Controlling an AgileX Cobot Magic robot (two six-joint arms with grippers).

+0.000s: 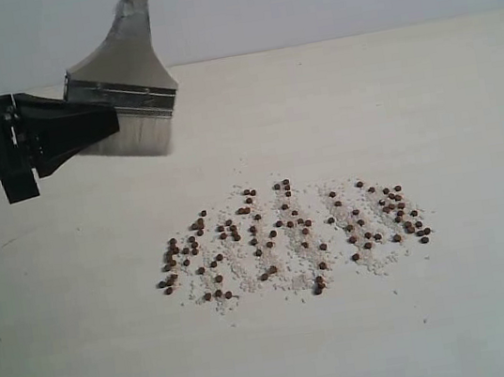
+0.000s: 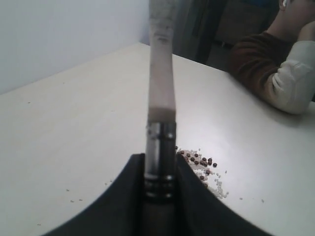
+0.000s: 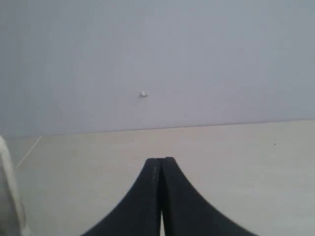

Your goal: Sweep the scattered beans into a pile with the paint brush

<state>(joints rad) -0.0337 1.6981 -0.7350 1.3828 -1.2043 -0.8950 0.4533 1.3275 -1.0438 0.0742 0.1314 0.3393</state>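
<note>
Overhead-oblique exterior view, with two wrist views. At the upper left of the exterior frame, the left gripper [image 1: 109, 122] enters from the left edge, its black jaws pinching the paint brush [image 1: 129, 93] at the silver metal band. The brush stands roughly upright, whitish bristles pointing down and the pale handle running out of the top of the frame. Whether the bristle tips touch the table [image 1: 460, 309] cannot be told. The beans [image 1: 288, 235] lie scattered in a broad, loose band just below the centre of the frame, mixed with fine whitish grains [image 1: 290, 282]. They sit down and to the right of the brush and well apart from it.

The left wrist view shows the brush edge-on between the two jaws, with part of the bean scatter just beyond it. A seated person [image 2: 275, 69] occupies the upper right corner.

The right wrist view shows the right gripper [image 3: 161, 161] with its jaws pressed together on nothing, before bare table and a pale wall [image 3: 157, 49].
</note>
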